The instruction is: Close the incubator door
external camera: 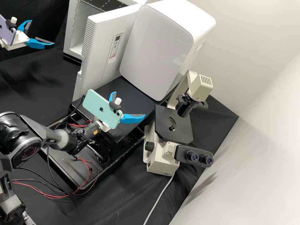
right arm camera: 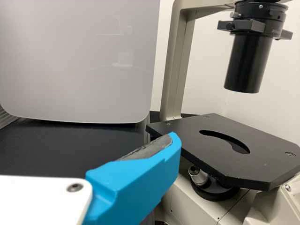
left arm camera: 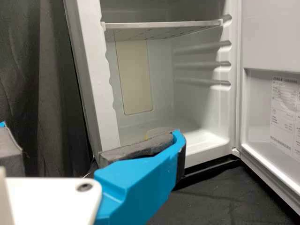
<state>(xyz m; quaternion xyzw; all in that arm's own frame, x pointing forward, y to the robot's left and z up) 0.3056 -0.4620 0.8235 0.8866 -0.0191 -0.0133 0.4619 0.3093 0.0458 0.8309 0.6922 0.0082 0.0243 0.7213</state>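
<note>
White and finely ridged on its outer face, the tall incubator door [external camera: 97,50] stands wide open, and it lies between my two hands. My blue-fingered left hand [external camera: 42,32] is on the inner side, in front of the boxy white incubator [external camera: 69,31]; my blue-fingered right hand [external camera: 130,104] is on the outer side, over the black worktop [external camera: 125,193] near the big, round-cornered white appliance [external camera: 156,47]. Both hands are spread well open, with nothing between the fingers of either.

What I judge the move turns on is this: the door is upright, its hinge edge back against the incubator and its free edge jutting out toward my arms. To shut, that free edge must sweep across the opening, toward the side where my left hand is. So a push has to land on the ridged face, close to the free edge, and my right hand already has that side. My left hand looks closer to the free edge, but it would have to come around it to push, and where it is, it may block the swing. The closing itself is all still to do.
</note>
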